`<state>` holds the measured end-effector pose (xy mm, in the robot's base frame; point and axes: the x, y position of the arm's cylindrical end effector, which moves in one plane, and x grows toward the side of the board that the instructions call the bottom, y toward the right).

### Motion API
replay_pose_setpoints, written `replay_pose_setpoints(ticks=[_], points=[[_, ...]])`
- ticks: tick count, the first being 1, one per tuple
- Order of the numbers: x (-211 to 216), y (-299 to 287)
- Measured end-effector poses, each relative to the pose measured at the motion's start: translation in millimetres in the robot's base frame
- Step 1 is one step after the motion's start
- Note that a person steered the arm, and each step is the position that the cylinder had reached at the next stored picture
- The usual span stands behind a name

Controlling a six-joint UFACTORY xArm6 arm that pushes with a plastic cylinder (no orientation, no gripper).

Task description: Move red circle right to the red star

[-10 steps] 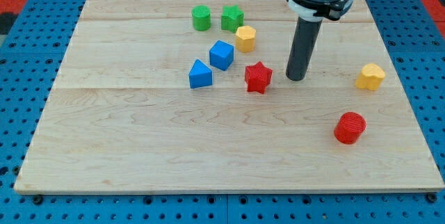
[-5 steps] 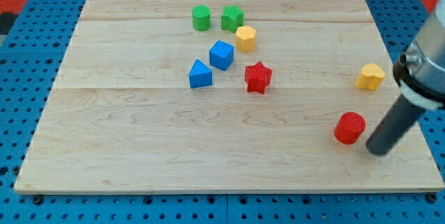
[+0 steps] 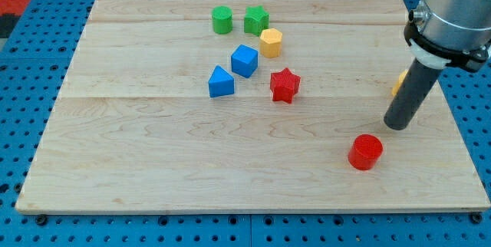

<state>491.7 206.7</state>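
Observation:
The red circle (image 3: 365, 152) lies on the wooden board (image 3: 153, 147) at the lower right. The red star (image 3: 285, 85) sits near the board's middle, up and to the left of the circle. My tip (image 3: 396, 125) rests on the board just above and to the right of the red circle, a small gap apart from it. The rod rises from it toward the view's top right.
A yellow block (image 3: 399, 83) is mostly hidden behind the rod at the right. A blue cube (image 3: 244, 60), a blue triangular block (image 3: 220, 82) and a yellow hexagon (image 3: 270, 42) lie left of the star. A green cylinder (image 3: 222, 20) and a green star (image 3: 256, 21) sit near the top.
My tip swung from beside the star down to the circle's right, then up and left. The red circle slid left and slightly down.

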Motion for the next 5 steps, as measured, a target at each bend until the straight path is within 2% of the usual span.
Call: replay_pose_setpoints(ticks=[2, 3, 4, 5], points=[[-23, -3], [-20, -12], [-3, -12], [53, -24]])
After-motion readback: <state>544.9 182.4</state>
